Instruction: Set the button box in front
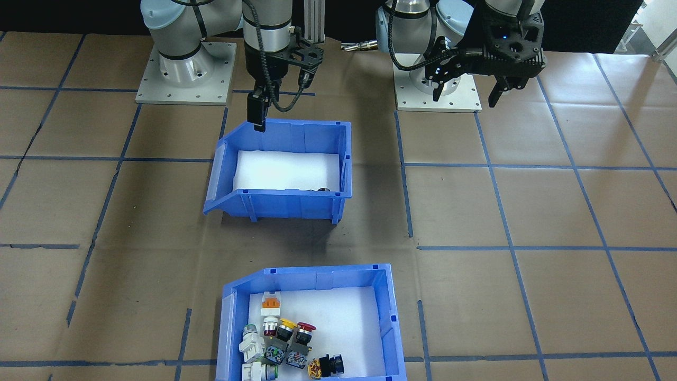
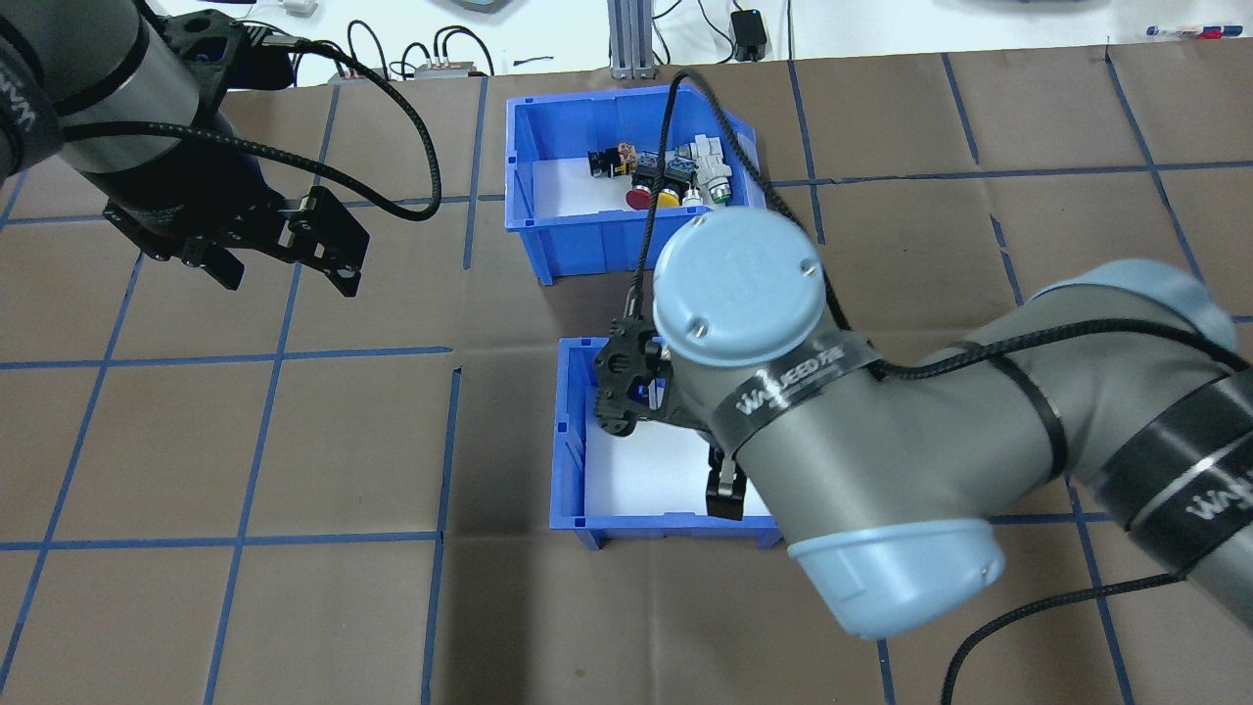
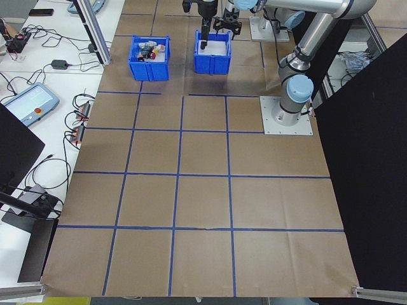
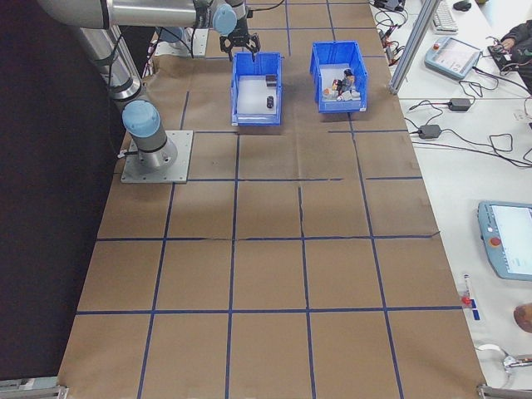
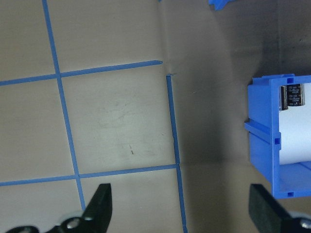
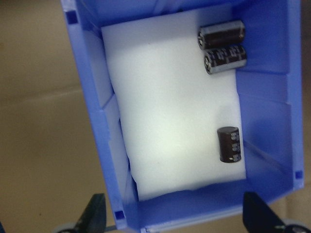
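Paper with a blue tape grid covers the tabletop (image 1: 529, 211). In the front-facing view we see two blue bins in one column: the button box (image 1: 309, 323) at the bottom centre, cut by the lower edge, and a second bin (image 1: 280, 166) above it, mid-frame, with a strip of bare paper between them.

The right gripper (image 2: 675, 460) hangs over this second bin; the right arm's bulk hides much of it in the overhead view. Its wrist view shows the jaws spread wide, their tips at the bottom corners of the frame, straddling the bin's width.

The left gripper (image 2: 284, 259) hovers over bare paper in the overhead view's upper left, well apart from both bins, jaws wide with nothing between them.

The button box holds a cluster of push-buttons (image 1: 285, 344) with red, yellow and orange caps on white foam, crowded toward its lower left in the front-facing view. The second bin holds three black cylinders (image 6: 228, 144) on white foam, two touching at the upper right of the wrist frame, one alone lower down.

Open paper lies on both sides of the bins.
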You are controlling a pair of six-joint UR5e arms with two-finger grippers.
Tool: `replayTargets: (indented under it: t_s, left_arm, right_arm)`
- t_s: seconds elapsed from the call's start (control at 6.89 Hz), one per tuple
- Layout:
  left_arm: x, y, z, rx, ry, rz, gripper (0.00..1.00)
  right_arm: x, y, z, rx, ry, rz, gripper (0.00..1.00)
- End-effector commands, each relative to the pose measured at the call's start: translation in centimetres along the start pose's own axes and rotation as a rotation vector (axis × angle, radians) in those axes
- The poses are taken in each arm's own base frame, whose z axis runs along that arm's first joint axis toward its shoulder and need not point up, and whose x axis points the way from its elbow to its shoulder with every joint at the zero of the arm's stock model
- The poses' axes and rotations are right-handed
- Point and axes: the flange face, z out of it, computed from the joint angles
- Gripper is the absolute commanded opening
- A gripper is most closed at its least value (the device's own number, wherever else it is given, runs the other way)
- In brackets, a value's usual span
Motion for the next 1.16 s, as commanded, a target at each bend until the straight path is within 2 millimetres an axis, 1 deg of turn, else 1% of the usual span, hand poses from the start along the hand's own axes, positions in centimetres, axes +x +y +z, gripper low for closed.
replayTargets:
  t_s: [0.0, 0.15, 0.29, 0.44, 0.58, 0.73, 0.87, 1.02]
  left_arm:
    - [0.0, 0.0, 0.0, 0.000, -0.002, 0.001, 1.00]
    - [0.0, 0.0, 0.0, 0.000, -0.002, 0.001, 1.00]
    - [0.0, 0.0, -0.1, 0.006, -0.004, 0.002, 1.00]
    - [0.0, 0.0, -0.1, 0.007, -0.004, 0.002, 1.00]
    - [0.0, 0.0, -0.2, 0.009, -0.004, 0.002, 1.00]
    - [0.0, 0.1, -0.2, 0.009, -0.006, 0.004, 1.00]
    - [0.0, 0.1, -0.2, 0.009, -0.006, 0.005, 1.00]
    - [0.0, 0.1, -0.2, 0.009, -0.006, 0.005, 1.00]
  right_arm:
    - [7.6, 6.6, -3.0, 0.059, 0.019, 0.308, 1.00]
    - [11.4, 10.6, -3.5, 0.074, 0.014, 0.515, 1.00]
    - [14.0, 13.5, -3.8, 0.133, -0.018, 0.731, 1.00]
    - [15.2, 14.1, -4.3, 0.152, -0.022, 0.949, 1.00]
    - [16.9, 13.7, -4.6, 0.150, -0.035, 1.131, 1.00]
    - [19.6, 12.9, -4.8, 0.137, -0.063, 1.261, 1.00]
    - [20.7, 11.1, -5.5, 0.083, -0.092, 1.288, 1.00]
    - [21.3, 10.0, -6.1, 0.003, -0.052, 1.259, 1.00]
